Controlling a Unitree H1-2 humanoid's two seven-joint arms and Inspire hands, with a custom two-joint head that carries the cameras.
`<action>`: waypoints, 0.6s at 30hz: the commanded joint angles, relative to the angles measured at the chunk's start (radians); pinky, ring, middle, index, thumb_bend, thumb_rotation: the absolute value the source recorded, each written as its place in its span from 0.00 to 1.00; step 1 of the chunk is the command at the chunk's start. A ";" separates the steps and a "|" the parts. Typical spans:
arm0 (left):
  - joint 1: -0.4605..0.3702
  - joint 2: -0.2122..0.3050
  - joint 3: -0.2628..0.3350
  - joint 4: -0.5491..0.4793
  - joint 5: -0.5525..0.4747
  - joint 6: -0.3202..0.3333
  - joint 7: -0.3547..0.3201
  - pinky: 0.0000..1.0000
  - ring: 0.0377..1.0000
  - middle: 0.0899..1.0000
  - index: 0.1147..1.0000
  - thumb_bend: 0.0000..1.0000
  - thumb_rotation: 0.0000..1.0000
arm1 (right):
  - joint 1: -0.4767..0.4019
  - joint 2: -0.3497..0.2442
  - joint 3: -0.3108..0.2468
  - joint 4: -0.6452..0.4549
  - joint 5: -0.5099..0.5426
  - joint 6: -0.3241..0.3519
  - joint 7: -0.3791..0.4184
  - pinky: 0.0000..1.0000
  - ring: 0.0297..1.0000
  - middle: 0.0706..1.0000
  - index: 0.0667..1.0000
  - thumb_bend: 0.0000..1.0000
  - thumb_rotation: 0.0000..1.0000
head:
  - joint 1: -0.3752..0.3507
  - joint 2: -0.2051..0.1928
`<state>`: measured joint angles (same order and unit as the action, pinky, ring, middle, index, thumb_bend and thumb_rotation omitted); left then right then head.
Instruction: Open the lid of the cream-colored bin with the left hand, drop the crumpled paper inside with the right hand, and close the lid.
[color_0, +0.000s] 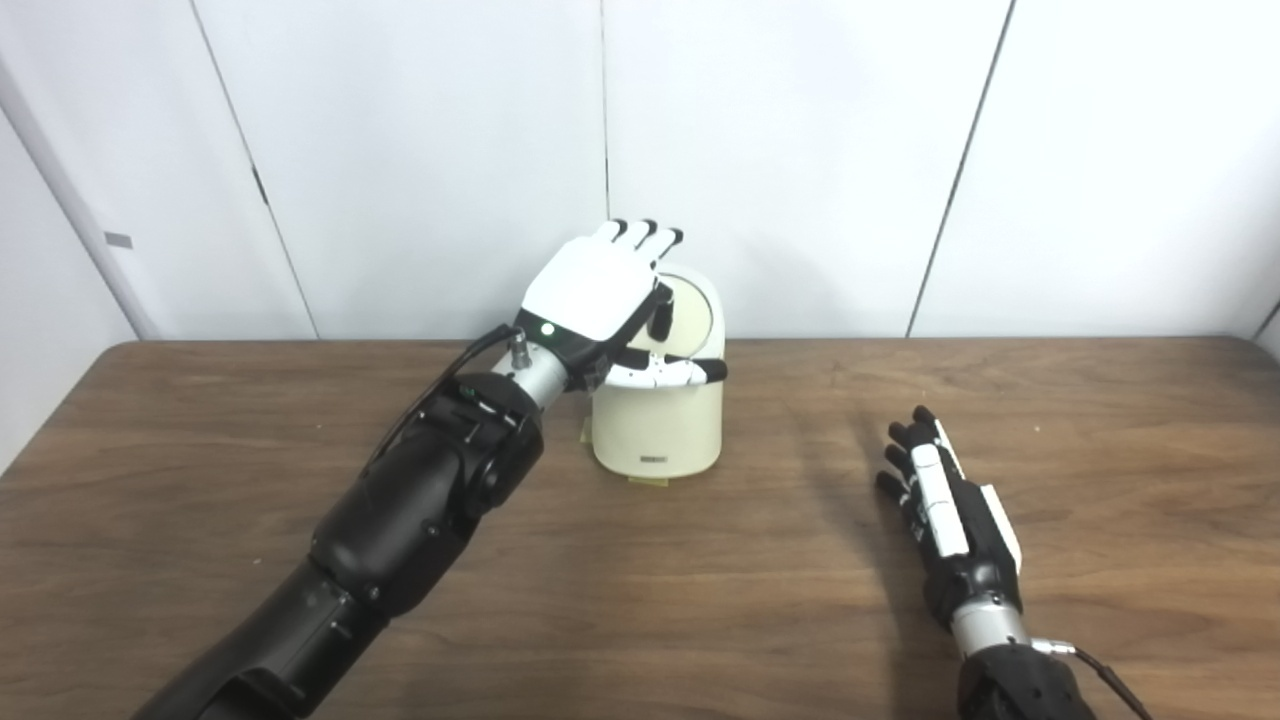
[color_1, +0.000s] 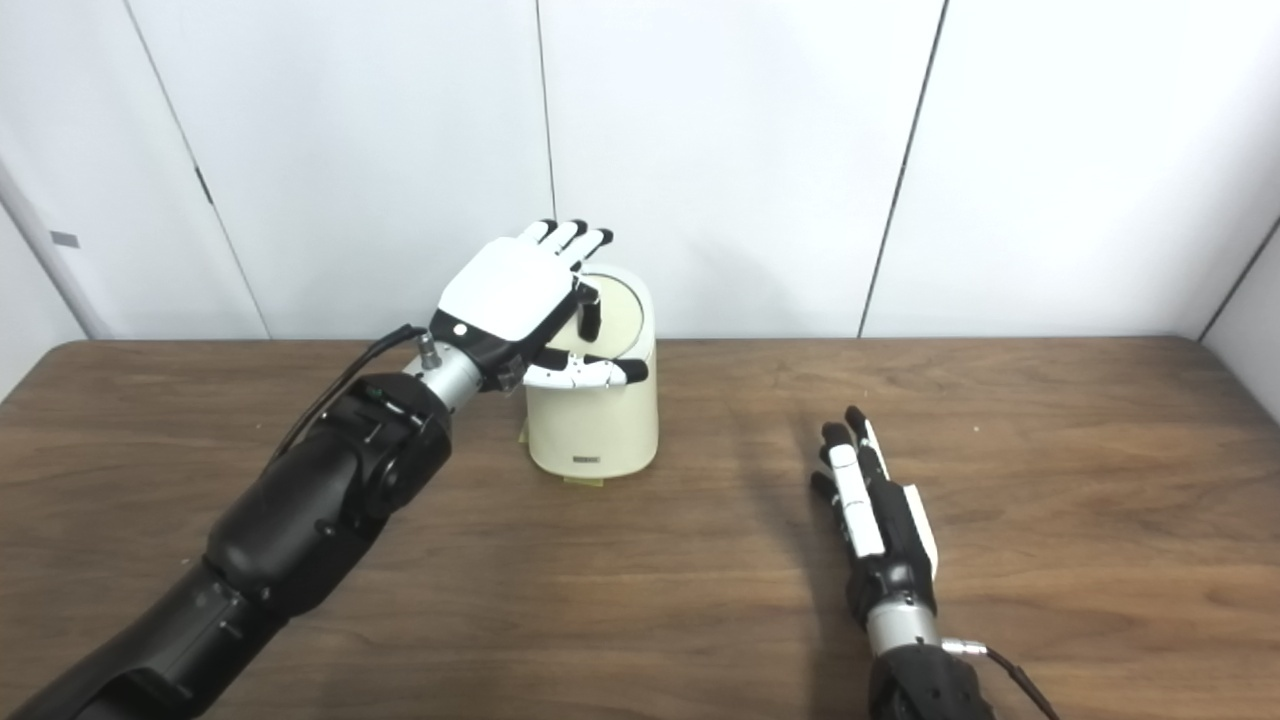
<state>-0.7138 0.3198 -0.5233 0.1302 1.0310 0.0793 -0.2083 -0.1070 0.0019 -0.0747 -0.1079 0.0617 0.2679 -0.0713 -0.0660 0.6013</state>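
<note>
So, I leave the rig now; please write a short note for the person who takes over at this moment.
Left hand: raised over the cream-colored bin, fingers apart, holding nothing; thumb lies across the bin's front rim.
Right hand: held above the table, right of the bin, open and empty.
Lid: looks closed or nearly closed; partly hidden by the left hand.
Crumpled paper: not visible in either view, so whether it is already inside cannot be told.
Left: check for the paper; confirm the lid is fully shut.
</note>
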 joint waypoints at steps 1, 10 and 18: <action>0.052 0.019 0.016 0.010 -0.047 -0.010 -0.034 0.96 1.00 0.97 0.71 0.63 0.94 | -0.030 -0.003 -0.003 -0.016 0.004 -0.019 0.006 0.91 0.95 0.93 1.00 0.59 0.85 | 0.000 0.001; 0.165 -0.074 0.286 -0.208 -0.326 -0.020 0.111 0.78 0.88 0.85 0.74 0.50 0.73 | -0.029 -0.002 0.002 -0.024 -0.002 -0.005 0.005 0.90 0.95 0.93 0.99 0.58 0.87 | 0.000 0.000; 0.293 -0.145 0.515 -0.438 -0.667 0.187 0.016 0.80 0.83 0.82 0.82 0.48 0.70 | -0.028 -0.005 -0.002 -0.017 0.011 -0.007 0.013 0.90 0.96 0.94 0.98 0.59 0.86 | 0.004 0.000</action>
<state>-0.4440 0.1752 -0.0284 -0.2769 0.4273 0.2428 -0.1881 -0.1087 -0.0004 -0.0752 -0.1071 0.0655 0.2681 -0.0690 -0.0629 0.5998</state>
